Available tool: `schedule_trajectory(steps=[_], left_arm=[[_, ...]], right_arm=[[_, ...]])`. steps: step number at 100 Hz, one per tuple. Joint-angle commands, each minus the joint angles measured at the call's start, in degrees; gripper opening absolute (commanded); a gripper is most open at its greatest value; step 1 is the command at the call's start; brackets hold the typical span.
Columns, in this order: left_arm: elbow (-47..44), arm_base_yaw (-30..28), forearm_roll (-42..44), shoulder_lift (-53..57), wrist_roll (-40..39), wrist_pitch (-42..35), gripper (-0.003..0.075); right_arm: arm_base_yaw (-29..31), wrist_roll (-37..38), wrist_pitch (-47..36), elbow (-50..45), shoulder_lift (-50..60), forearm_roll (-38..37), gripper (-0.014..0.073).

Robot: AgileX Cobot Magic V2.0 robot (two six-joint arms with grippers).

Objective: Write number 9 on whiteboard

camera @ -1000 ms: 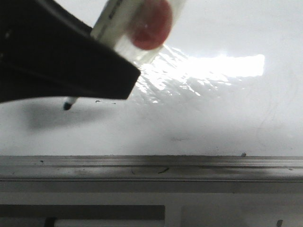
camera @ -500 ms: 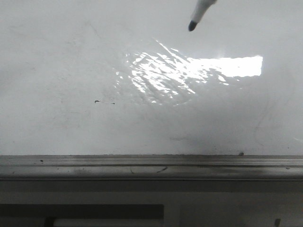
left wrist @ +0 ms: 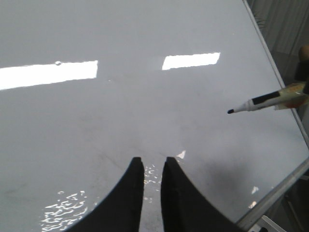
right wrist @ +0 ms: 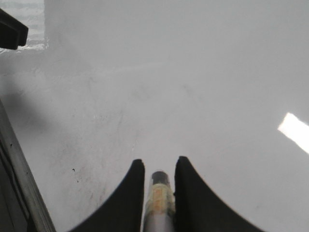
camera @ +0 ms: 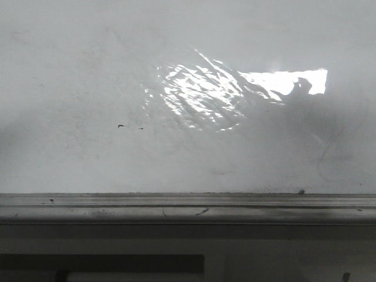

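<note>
The whiteboard (camera: 70, 70) fills the front view, with a bright glare patch and a grey rail (camera: 188, 207) along its near edge. No number 9 shows on it, only a tiny black dash mark (camera: 120, 126). My right gripper (right wrist: 159, 162) is shut on a marker (right wrist: 160, 193). In the left wrist view the marker (left wrist: 263, 99) hangs above the board near its rail, black tip off the surface. My left gripper (left wrist: 152, 159) hovers over the board, empty, jaws nearly together with a thin gap. Neither gripper shows in the front view.
A dark shadow crosses the glare in the front view. The board's rail (left wrist: 280, 188) and dark floor beyond show in the left wrist view. In the right wrist view a black gripper part (right wrist: 12, 31) sits at the corner and the rail (right wrist: 19, 188) runs along one side.
The right gripper and marker have left the front view, rising from beside the dash mark and moving away to the right. Only its shadow remains. No new stroke appeared.
</note>
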State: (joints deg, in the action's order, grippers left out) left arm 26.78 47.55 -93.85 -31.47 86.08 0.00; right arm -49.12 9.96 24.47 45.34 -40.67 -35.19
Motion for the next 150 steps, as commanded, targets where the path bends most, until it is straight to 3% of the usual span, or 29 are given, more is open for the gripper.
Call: schedule_trajectory(steps=[1, 56, 99, 123, 150], left_arm=[[1.2, 0.2, -0.3, 0.1, -0.3, 2.0, -0.0020], [0.6, 0.2, 0.4, -0.1, -0.3, 2.8, -0.0020], [0.6, 0.2, 0.4, -0.2, -0.3, 4.4, -0.0020], [0.6, 0.2, 0.7, -0.2, -0.3, 4.4, -0.0020], [0.6, 0.2, 0.7, -0.2, -0.3, 4.4, -0.0020]], right_arm=[[0.2, 0.7, -3.5, 1.3, -1.3, -3.6, -0.0040], [1.1, 12.5, -1.7, 3.5, -8.7, -3.6, -0.0040], [2.3, 12.7, 2.0, 3.5, -11.6, -4.7, -0.0040], [2.3, 24.2, 2.3, 3.5, -13.8, -15.0, -0.0040], [2.3, 24.5, 0.5, 3.5, -16.1, -13.2, -0.0043]])
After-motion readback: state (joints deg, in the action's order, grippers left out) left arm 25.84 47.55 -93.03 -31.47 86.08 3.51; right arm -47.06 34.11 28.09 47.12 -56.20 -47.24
